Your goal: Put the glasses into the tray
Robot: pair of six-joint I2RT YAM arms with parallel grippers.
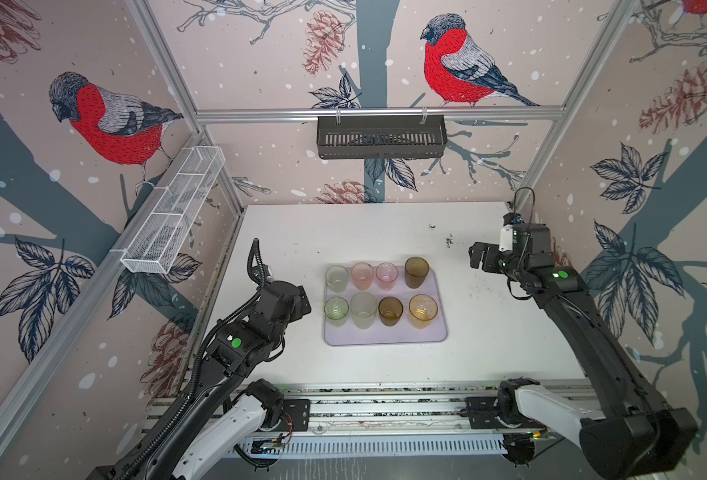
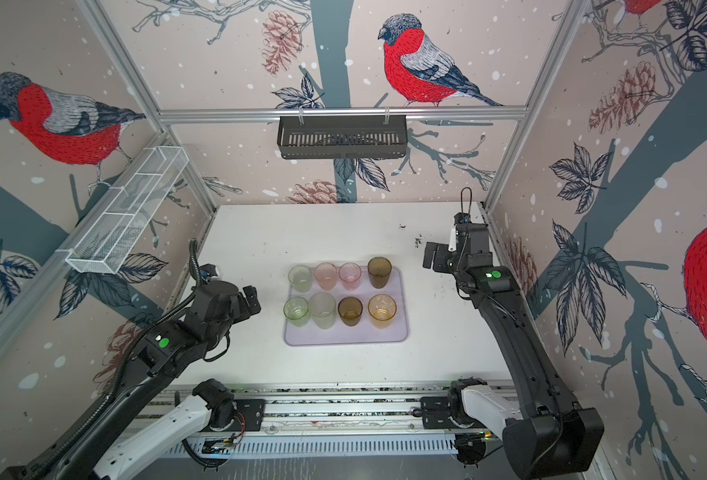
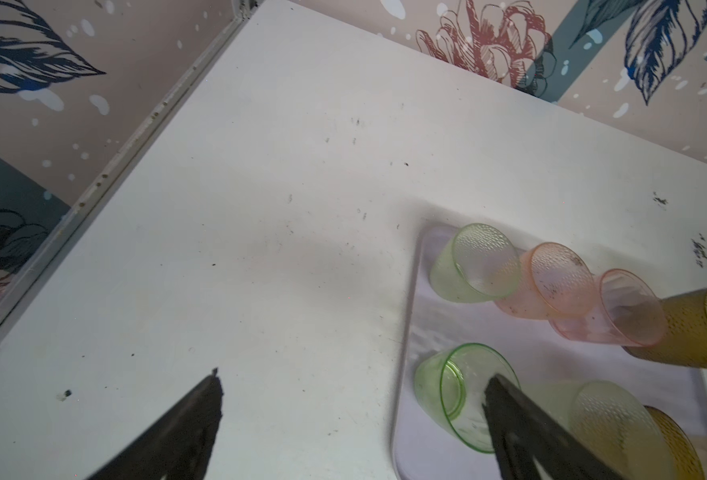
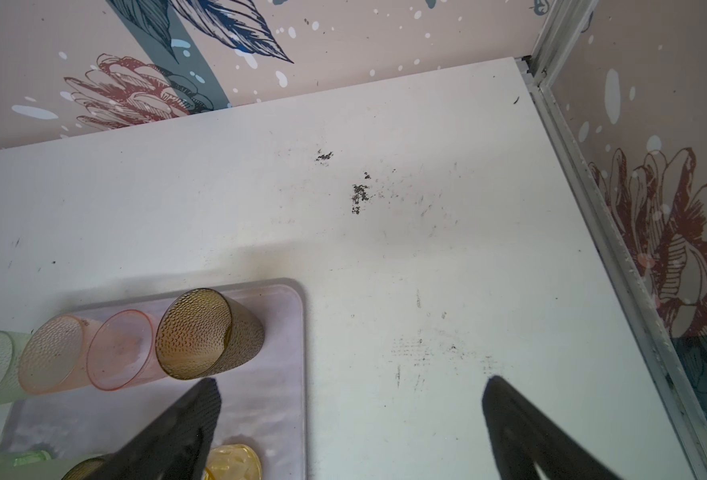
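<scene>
The eight small translucent glasses (image 1: 390,311) stand in the flat lavender plastic tray (image 1: 385,337), so the placing seems finished. The left gripper (image 3: 354,376) and the right gripper (image 4: 352,381) have jaws wide apart and empty. I think they need only to retreat.

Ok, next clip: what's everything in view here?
green glasses: three, pale green, tray's left side, one taller and frosted.
pink glasses: two, pink, middle of far row.
brown glasses: two, dark amber-brown, far row's right end and near row.
yellow glass: one, yellow-amber, near row's right end.
tray: one, pale lavender, table centre.
table: one, white.
black basket: one, black, back wall rail.
wire basket: one, white, left wall.
left gripper: one, black, open, left of tray.
right gripper: one, black, open, right of tray.
</scene>
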